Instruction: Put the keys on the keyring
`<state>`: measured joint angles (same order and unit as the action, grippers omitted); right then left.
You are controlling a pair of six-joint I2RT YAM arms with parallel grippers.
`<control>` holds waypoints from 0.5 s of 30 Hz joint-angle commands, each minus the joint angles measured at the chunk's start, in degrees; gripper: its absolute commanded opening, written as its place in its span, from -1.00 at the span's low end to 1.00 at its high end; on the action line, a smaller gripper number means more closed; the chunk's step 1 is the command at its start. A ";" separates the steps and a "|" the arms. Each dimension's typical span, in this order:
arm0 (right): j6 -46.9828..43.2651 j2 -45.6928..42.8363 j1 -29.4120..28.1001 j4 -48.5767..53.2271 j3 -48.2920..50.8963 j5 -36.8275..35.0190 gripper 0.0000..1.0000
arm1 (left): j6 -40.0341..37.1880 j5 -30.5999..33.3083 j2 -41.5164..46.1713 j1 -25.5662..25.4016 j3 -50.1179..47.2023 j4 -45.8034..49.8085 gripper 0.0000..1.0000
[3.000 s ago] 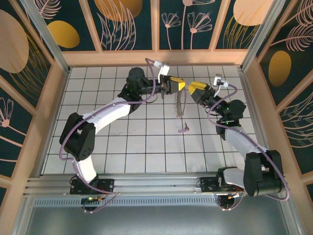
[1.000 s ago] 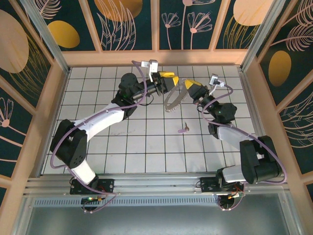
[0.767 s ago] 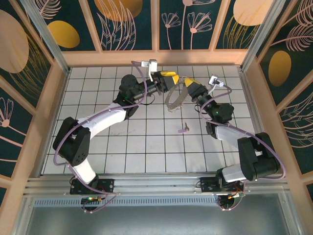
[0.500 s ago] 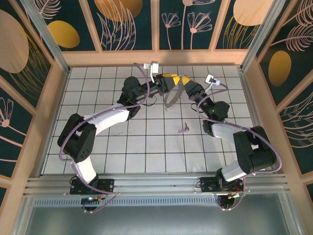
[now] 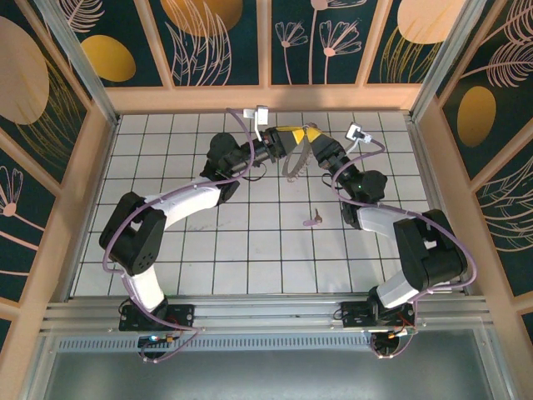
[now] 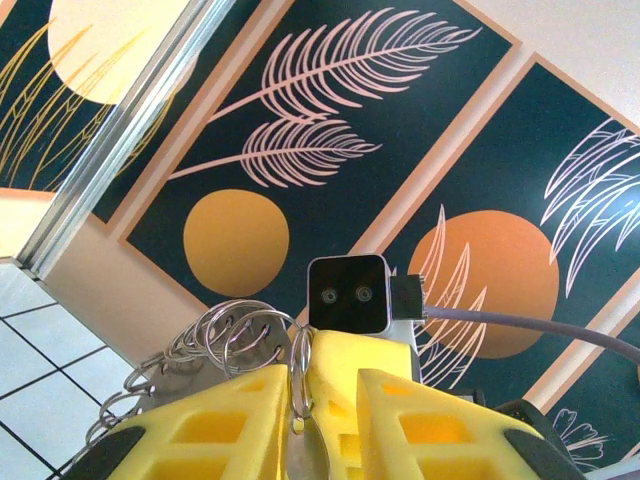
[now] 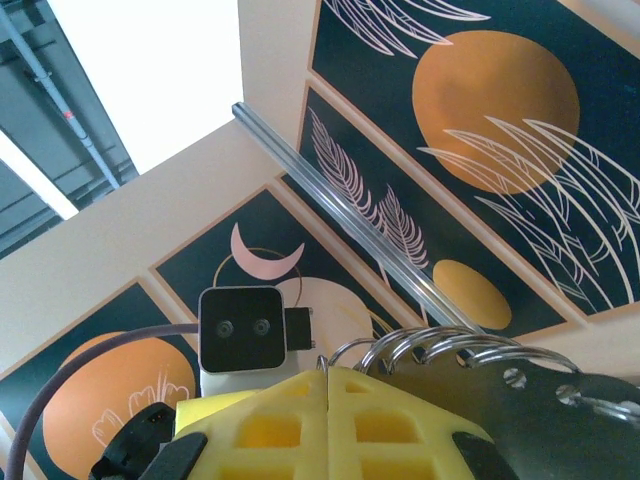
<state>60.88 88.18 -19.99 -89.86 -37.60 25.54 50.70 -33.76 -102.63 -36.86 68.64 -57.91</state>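
- By my reading nothing is threaded yet. The key lies loose on the table, well apart from the keyring, so picking it up and feeding it on are both left to do.
- My left gripper has its jaws nearly together with a coil of the keyring between them. My right gripper has its jaws pressed together, pinching the other end.
- The keyring hangs bunched between the grippers near the far wall, with its long axis running far to near.
- The key's long axis runs diagonally, near-left to far-right. I cannot tell which end is the head.

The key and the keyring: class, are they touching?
Apart. The top external view shows the key lying alone on the tiles, with the keyring farther back and bare white floor between them.
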 commanded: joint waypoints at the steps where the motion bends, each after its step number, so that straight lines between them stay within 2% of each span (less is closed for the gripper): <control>1: 1.32 0.73 -0.65 -5.12 -2.22 0.37 -1.00 | 0.53 -0.87 -1.01 -0.07 0.48 -3.67 -0.54; 7: 1.34 1.00 -0.75 -4.97 -2.30 1.00 -1.00 | 0.61 -0.70 -1.51 -0.11 1.13 -4.03 -0.66; 11: 1.37 1.11 -0.77 -4.62 -2.39 1.53 -1.00 | 0.76 -0.68 -1.80 -0.13 1.36 -4.44 -0.65; 12: 1.30 1.07 -0.79 -4.54 -2.39 1.66 -1.00 | 0.87 -0.85 -1.85 -0.12 1.41 -4.62 -0.60; 15: 0.92 0.91 -0.81 -4.06 -2.21 1.59 -1.00 | 1.08 -0.70 -1.52 -0.14 0.98 -5.45 -0.27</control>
<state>61.69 89.03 -20.21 -89.80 -38.00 25.98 51.53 -33.82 -103.83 -36.77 68.66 -59.44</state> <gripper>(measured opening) 0.051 0.334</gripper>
